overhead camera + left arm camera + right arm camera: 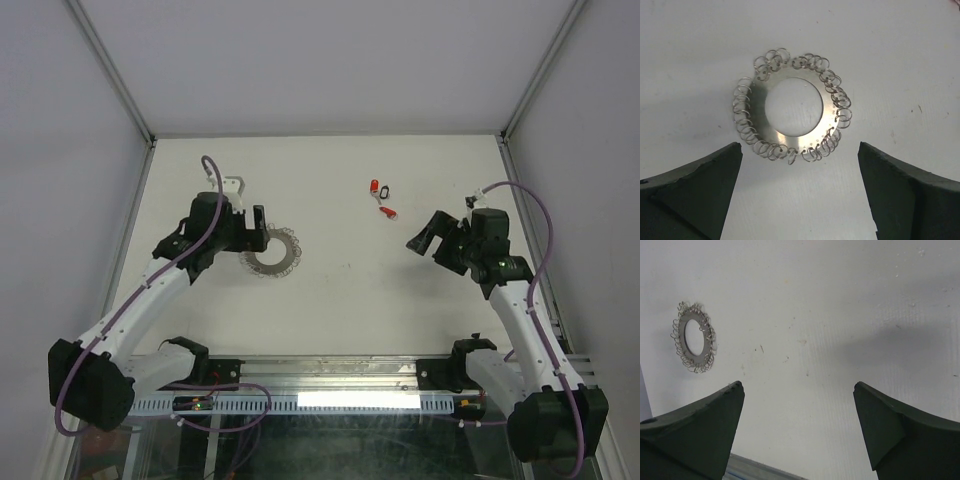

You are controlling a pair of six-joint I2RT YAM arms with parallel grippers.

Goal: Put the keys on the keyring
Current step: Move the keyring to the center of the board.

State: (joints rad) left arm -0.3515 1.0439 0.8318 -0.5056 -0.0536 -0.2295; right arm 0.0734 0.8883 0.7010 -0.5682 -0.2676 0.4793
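The keyring (273, 254), a flat grey ring fringed with wire loops, lies flat on the white table left of centre. It also shows in the left wrist view (792, 111) and small in the right wrist view (693, 337). My left gripper (262, 226) hangs open just above its far-left side (799, 150), empty. The keys (382, 196), with red and black tags, lie in a small cluster at the back, right of centre. My right gripper (428, 238) is open and empty (797, 387), to the right of and nearer than the keys.
A white hook-shaped piece (231, 185) is mounted on the left gripper. Grey walls (70, 180) enclose the table on the left, back and right. A metal rail (340, 370) runs along the near edge between the arm bases.
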